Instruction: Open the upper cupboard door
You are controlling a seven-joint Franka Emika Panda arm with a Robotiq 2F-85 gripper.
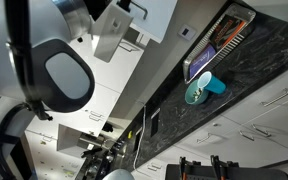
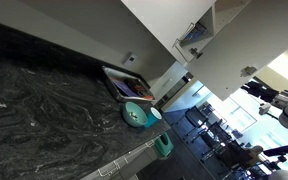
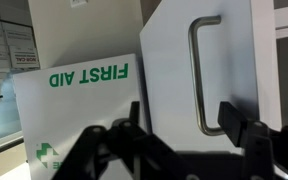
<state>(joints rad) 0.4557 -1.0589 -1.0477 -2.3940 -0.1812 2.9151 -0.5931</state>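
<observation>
Both exterior views are low in resolution, soft in detail and strongly tilted. Illumination is diffuse, and the dark marbled stone worktop (image 2: 44, 110) carries a dull sheen. In an exterior view the bright background area (image 2: 284, 70) is overexposed to near white. In the wrist view the glossy white upper cupboard door (image 3: 246, 50) is unevenly lit, while the black gripper (image 3: 181, 128) is underexposed and blurred.
</observation>
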